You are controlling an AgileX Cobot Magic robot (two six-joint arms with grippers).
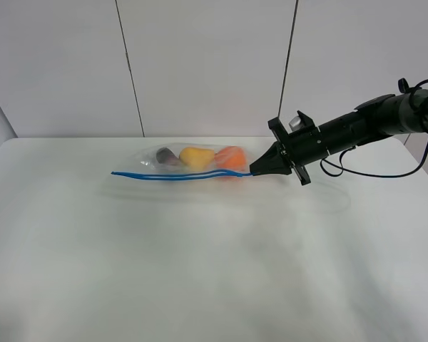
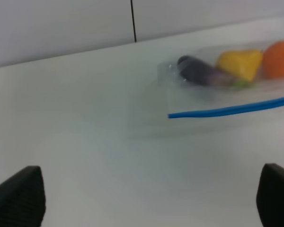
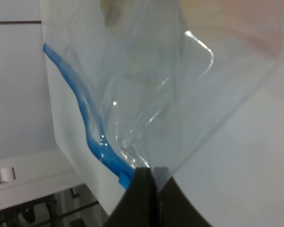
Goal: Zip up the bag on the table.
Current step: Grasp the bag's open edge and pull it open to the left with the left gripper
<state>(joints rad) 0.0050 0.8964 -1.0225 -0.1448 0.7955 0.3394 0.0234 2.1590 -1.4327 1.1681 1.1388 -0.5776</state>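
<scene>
The clear bag (image 1: 200,162) lies on the white table (image 1: 200,263) at the back middle, with a dark eggplant (image 1: 168,156), a yellow pear (image 1: 197,157) and an orange (image 1: 232,157) inside. Its blue zipper strip (image 1: 178,175) runs along the near edge. My right gripper (image 1: 254,171) is shut on the right end of the zipper strip; the right wrist view shows the closed fingers (image 3: 144,198) pinching the blue strip (image 3: 92,137) and plastic. My left gripper's fingertips (image 2: 19,196) stand wide apart, empty, well short of the bag (image 2: 227,71). The left arm is out of the high view.
A grey panelled wall (image 1: 200,64) rises behind the table's back edge. The right arm (image 1: 364,125) and its cable (image 1: 385,167) reach in from the right. The table front and left are bare white surface.
</scene>
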